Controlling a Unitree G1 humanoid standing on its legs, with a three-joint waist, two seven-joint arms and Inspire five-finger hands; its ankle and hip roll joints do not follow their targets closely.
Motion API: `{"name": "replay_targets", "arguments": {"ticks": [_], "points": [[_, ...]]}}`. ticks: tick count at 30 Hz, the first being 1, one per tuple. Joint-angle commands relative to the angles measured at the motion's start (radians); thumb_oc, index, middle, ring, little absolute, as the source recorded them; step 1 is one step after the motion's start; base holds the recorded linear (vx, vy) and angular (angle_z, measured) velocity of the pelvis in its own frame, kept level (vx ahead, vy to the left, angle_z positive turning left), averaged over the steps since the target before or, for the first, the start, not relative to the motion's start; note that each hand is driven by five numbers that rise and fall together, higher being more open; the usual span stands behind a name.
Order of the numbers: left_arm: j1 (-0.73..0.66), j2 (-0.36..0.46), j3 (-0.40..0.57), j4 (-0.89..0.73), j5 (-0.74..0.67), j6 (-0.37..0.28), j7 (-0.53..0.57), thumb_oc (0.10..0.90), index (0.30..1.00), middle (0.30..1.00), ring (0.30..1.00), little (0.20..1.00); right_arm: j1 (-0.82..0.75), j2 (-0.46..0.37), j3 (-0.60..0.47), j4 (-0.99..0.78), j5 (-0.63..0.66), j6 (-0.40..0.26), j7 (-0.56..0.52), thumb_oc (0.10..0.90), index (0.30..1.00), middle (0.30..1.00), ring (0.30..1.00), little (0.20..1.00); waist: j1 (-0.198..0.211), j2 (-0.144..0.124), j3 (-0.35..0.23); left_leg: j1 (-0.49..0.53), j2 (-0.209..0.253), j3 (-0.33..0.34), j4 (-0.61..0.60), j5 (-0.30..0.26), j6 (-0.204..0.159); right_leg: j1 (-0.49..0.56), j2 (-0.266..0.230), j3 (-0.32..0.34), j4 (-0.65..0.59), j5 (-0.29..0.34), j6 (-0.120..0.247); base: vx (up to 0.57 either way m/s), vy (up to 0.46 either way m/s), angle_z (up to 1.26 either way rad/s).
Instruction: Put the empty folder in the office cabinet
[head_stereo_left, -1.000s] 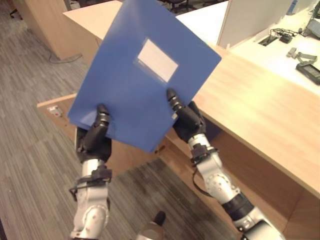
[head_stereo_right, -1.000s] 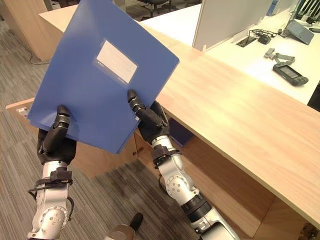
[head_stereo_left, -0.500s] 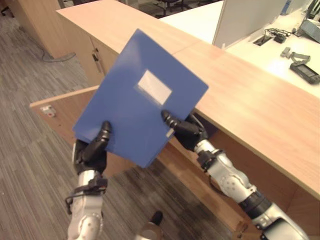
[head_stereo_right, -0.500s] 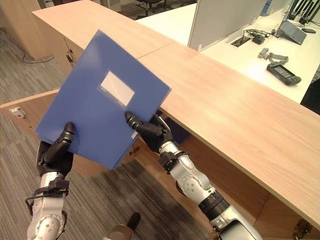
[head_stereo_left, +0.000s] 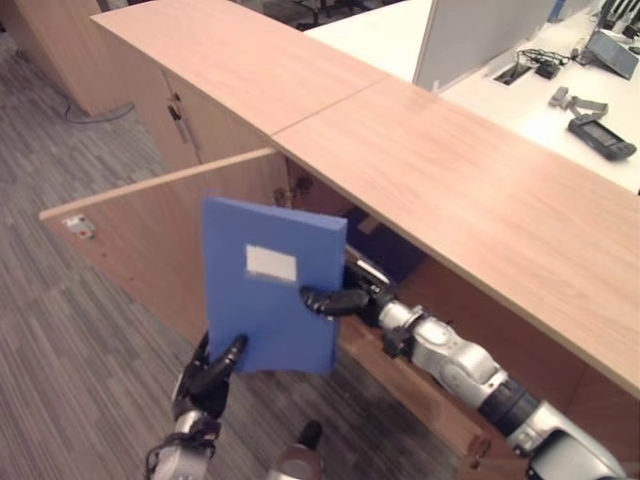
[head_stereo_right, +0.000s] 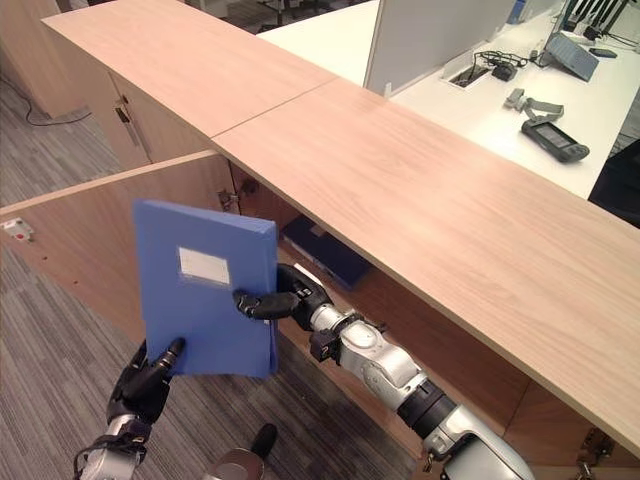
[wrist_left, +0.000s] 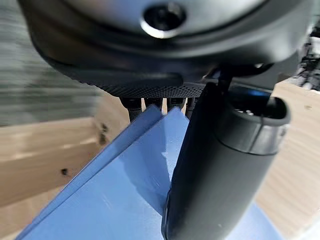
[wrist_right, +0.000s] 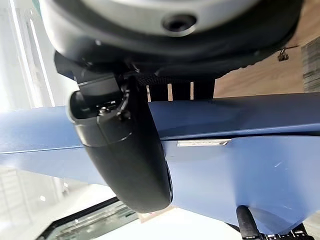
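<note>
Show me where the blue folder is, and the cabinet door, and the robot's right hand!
blue folder (head_stereo_left: 270, 300), left eye view, front cover below its white label.
cabinet door (head_stereo_left: 140, 240), left eye view, inner wooden face.
right hand (head_stereo_right: 285, 298), right eye view, on the hand gripping the folder's edge.

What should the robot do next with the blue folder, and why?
Probably ease the folder forward and to the right, into the open cabinet. Both hands pinch it: the left hand at its bottom corner, the right hand at its side edge. It stands upright beside the swung-open door, in front of the opening, not yet inside.
</note>
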Motion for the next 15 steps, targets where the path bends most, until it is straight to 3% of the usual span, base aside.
{"name": "replay_targets", "arguments": {"ticks": [1, 6, 10, 15], "points": [[-0.056, 0.027, -0.055, 0.088, 0.017, 0.016, -0.008, 0.800, 0.900, 0.900, 0.900, 0.900, -0.138, 0.111, 0.049, -0.153, 0.085, -0.119, 0.204, 0.400, 0.300, 0.300, 0.300, 0.300, -0.031, 0.055, -0.085, 0.051, 0.138, 0.045, -0.007, -0.031, -0.095, -0.023, -0.014, 0.023, 0.044, -0.077, 0.033, 0.00, 0.000, 0.00], [-0.053, 0.002, -0.104, 0.291, 0.102, 0.044, -0.018, 0.800, 0.900, 0.900, 0.900, 0.900, -0.151, 0.142, 0.082, -0.088, 0.055, -0.116, 0.205, 0.400, 0.300, 0.300, 0.300, 0.300, -0.032, 0.057, -0.084, 0.048, 0.137, 0.043, -0.007, -0.028, -0.095, -0.027, -0.013, 0.020, 0.048, -0.078, 0.032, 0.00, 0.000, 0.00], [-0.078, -0.027, -0.135, 0.542, 0.274, 0.052, -0.013, 0.800, 0.900, 0.900, 0.900, 0.900, -0.136, 0.179, 0.109, 0.014, -0.008, -0.122, 0.210, 0.400, 0.300, 0.300, 0.300, 0.300, -0.032, 0.059, -0.079, 0.044, 0.138, 0.043, -0.007, -0.026, -0.094, -0.036, -0.014, 0.020, 0.054, -0.080, 0.031, 0.00, 0.000, 0.00], [-0.096, -0.034, -0.125, 0.656, 0.383, 0.037, 0.015, 0.800, 0.900, 0.900, 0.900, 0.900, -0.086, 0.210, 0.097, 0.150, -0.086, -0.141, 0.196, 0.400, 0.300, 0.300, 0.300, 0.300, -0.027, 0.060, -0.076, 0.042, 0.138, 0.041, -0.007, -0.026, -0.094, -0.039, -0.012, 0.017, 0.059, -0.084, 0.031, 0.00, 0.000, 0.00]]}}
